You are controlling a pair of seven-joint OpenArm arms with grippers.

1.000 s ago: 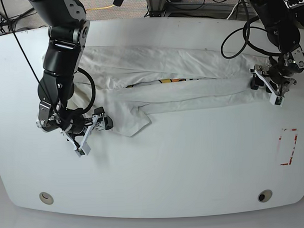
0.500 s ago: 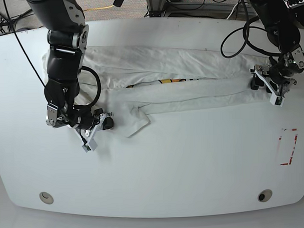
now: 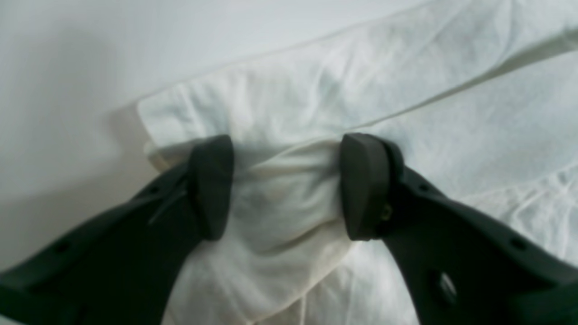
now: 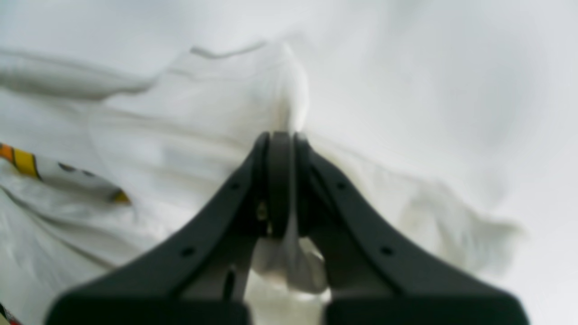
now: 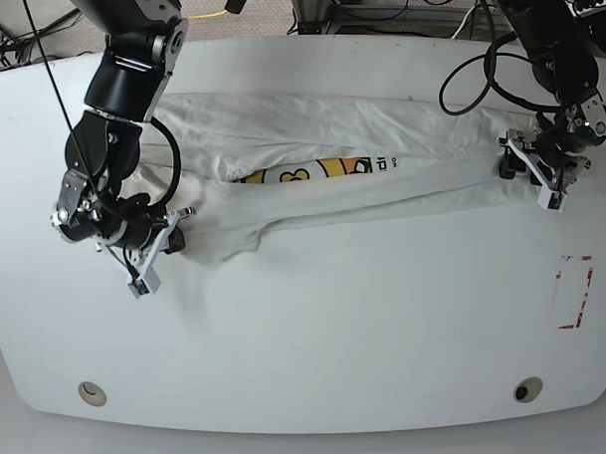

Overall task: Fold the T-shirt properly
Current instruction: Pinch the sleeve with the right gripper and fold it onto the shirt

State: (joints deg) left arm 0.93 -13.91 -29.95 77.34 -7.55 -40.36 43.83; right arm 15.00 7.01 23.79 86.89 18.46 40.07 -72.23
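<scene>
The white T-shirt (image 5: 379, 125) lies stretched in a long band across the far half of the table. An orange-yellow graphic (image 5: 311, 173) with black lettering shows in a gap between its folds. At the band's left end my right gripper (image 5: 176, 239) is shut on the T-shirt. The right wrist view shows its jaws (image 4: 280, 140) pressed together on a ridge of the T-shirt (image 4: 203, 113), with a strip of the graphic (image 4: 27, 164) at the left. My left gripper (image 5: 507, 167) sits at the band's right end. It stands open (image 3: 286, 180), its pads either side of a bunched fold of the T-shirt (image 3: 316, 90).
The white table (image 5: 317, 336) has a red-marked rectangle (image 5: 574, 292) near its right edge. Two round holes, one at the left (image 5: 90, 394) and one at the right (image 5: 528, 389), sit near its front edge. Cables and equipment lie behind the far edge.
My right gripper closed on the shirt's lower-left flap and drew it left and up. The fold opened and more of the graphic shows. The left arm has not moved.
</scene>
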